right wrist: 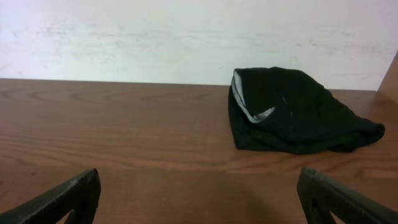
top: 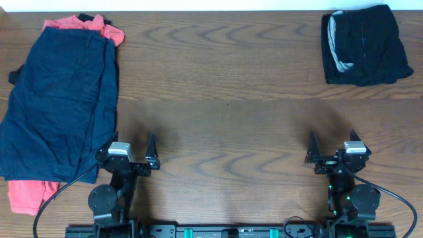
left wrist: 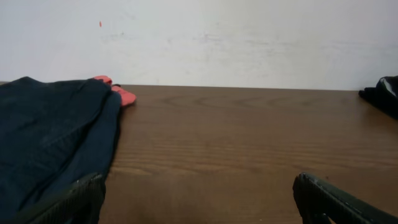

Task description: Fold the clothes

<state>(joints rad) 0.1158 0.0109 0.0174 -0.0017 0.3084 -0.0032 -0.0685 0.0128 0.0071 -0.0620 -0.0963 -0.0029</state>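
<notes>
A pile of dark navy garments [top: 59, 106] lies at the table's left, over coral-red pieces [top: 82, 25] that stick out at the far end and the near end [top: 26, 194]. It also shows in the left wrist view [left wrist: 50, 137]. A folded black garment with grey lining [top: 363, 45] sits at the far right, also seen in the right wrist view [right wrist: 292, 112]. My left gripper [top: 129, 157] is open and empty at the near edge, beside the navy pile's right side. My right gripper [top: 336, 155] is open and empty at the near right.
The brown wooden table [top: 225, 99] lies between the two piles. A white wall [right wrist: 186, 37] stands behind the far edge. The arm bases [top: 106, 198] sit at the near edge.
</notes>
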